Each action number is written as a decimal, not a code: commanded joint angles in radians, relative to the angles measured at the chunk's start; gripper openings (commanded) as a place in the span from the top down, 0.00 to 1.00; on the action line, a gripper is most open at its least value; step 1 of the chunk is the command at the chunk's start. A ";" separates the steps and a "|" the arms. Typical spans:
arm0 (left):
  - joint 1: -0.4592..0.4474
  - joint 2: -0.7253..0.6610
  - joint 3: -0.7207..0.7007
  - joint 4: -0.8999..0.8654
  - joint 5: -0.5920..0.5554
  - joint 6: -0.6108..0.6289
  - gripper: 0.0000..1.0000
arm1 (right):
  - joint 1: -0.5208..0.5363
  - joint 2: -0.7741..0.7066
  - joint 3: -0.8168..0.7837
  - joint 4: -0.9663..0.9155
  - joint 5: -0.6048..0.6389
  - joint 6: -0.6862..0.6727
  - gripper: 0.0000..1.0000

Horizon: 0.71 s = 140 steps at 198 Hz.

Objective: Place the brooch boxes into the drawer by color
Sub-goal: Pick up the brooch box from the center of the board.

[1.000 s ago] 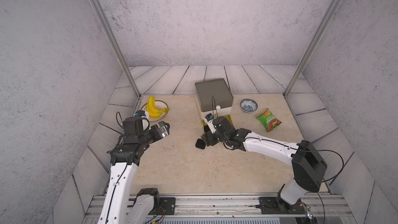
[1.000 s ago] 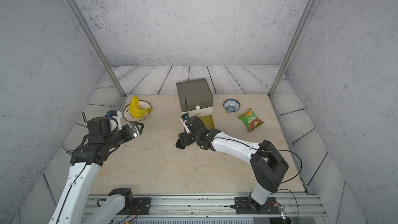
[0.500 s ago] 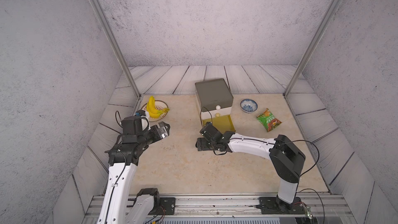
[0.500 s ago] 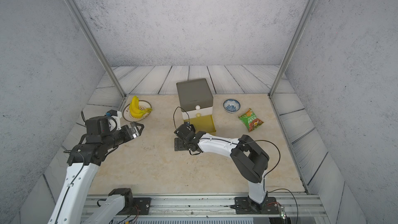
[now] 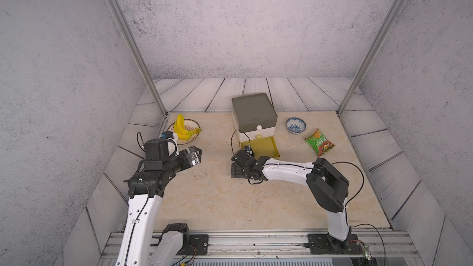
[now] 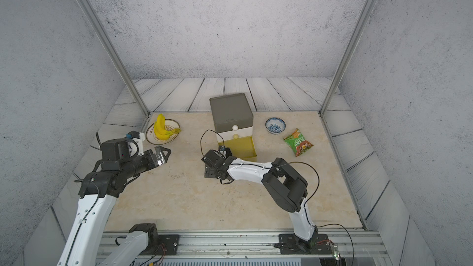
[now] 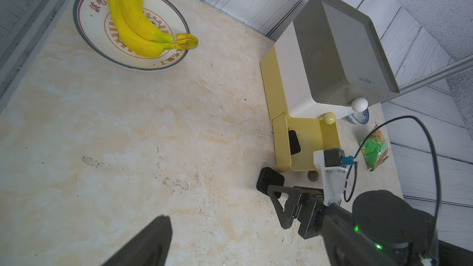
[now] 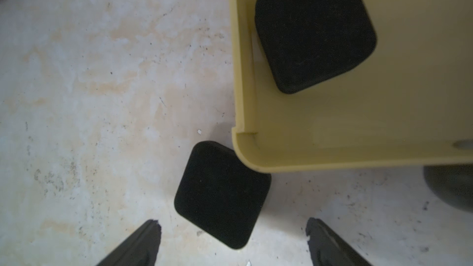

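The drawer cabinet [image 5: 254,113] stands at the back middle, grey on top and white below, with its yellow bottom drawer [image 5: 266,147] pulled out. One black brooch box [image 8: 314,29] lies inside the yellow drawer. A second black brooch box [image 8: 222,193] lies on the table, touching the drawer's front corner. My right gripper [image 8: 233,229] is open just in front of this box, one fingertip on each side, neither touching it. In both top views the right gripper [image 5: 236,170] covers that box. My left gripper [image 5: 195,155] hangs open and empty over the table's left side.
A plate [image 5: 195,124] with bananas [image 5: 180,129] sits at the back left, just beyond my left arm. Right of the cabinet are a blue-and-white bowl [image 5: 295,125] and a green snack packet [image 5: 320,142]. Grey walls and metal posts enclose the table.
The right arm has folded, its elbow coming nearer the middle. Its gripper has come down low by the drawer's front corner and its jaws have spread wider. The left arm has not moved.
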 commanded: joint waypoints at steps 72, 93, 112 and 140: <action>0.014 -0.007 0.006 -0.004 0.004 0.055 0.02 | 0.024 0.106 0.112 -0.039 0.083 0.036 0.09; 0.016 -0.009 0.000 -0.002 0.004 0.058 0.02 | 0.027 0.127 0.126 -0.038 0.098 0.045 0.12; 0.017 -0.010 -0.007 0.002 0.006 0.061 0.02 | 0.030 0.148 0.144 -0.042 0.098 0.048 0.14; 0.022 -0.010 -0.010 0.004 0.014 0.064 0.02 | 0.037 0.161 0.149 -0.042 0.119 0.059 0.17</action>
